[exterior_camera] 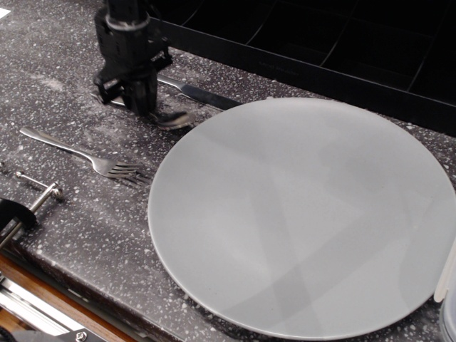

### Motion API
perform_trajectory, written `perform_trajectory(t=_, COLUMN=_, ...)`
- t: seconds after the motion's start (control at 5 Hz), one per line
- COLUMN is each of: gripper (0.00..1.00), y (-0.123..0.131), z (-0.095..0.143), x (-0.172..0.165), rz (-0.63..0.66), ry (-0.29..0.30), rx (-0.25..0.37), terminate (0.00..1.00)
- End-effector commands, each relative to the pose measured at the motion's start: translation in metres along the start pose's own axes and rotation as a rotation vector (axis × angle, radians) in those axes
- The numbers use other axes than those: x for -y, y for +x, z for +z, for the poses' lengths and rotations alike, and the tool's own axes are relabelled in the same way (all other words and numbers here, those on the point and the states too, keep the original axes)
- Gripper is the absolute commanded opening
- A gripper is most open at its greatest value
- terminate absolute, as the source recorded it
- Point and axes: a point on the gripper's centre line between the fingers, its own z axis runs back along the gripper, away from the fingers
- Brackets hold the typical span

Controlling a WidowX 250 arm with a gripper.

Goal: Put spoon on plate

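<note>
So the gripper [140, 107] is clamped down on the spoon [174, 119] handle, fingers pinched tight together, with the bowl poking out to the right, blurry and maybe just off the speckled counter [64, 206] (hard to tell). The spoon's long axis runs roughly left-right, bowl end pointing at the grey plate [306, 214], whose rim is just beside it. Looks like a short carry rightward should do it. Fork [82, 157] and knife [199, 94] sit close by, untouched.
</note>
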Motion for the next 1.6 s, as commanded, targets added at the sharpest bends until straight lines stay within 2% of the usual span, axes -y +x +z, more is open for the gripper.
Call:
perform_trajectory(t=0.0, gripper=0.0, y=-0.018, z=0.089, x=0.004, rz=-0.015, ry=-0.113, rx=-0.066, terminate=0.0)
perform_trajectory(t=0.2, gripper=0.0, y=-0.045, z=0.105, x=0.001, rz=-0.05, ry=-0.104, rx=-0.102, terminate=0.0)
perform_trajectory(t=0.4, gripper=0.0, y=-0.09, z=0.1, x=-0.013, rz=-0.111, ry=-0.093, rx=-0.083, terminate=0.0)
perform_trajectory(t=0.6, gripper=0.0, y=-0.129, z=0.074, x=-0.029, rz=-0.155, ry=-0.135, rx=-0.033, terminate=0.0)
perform_trajectory(t=0.8, gripper=0.0, y=-0.156, z=0.051, x=-0.042, rz=-0.197, ry=-0.136, rx=0.009, terminate=0.0)
perform_trajectory(t=1.2, gripper=0.0, y=-0.179, z=0.016, x=-0.049, rz=-0.23, ry=-0.134, rx=0.07, terminate=0.0)
perform_trajectory(t=1.4, gripper=1.0, y=-0.178, z=0.018, x=-0.048, rz=-0.256, ry=-0.12, rx=0.107, terminate=0.0)
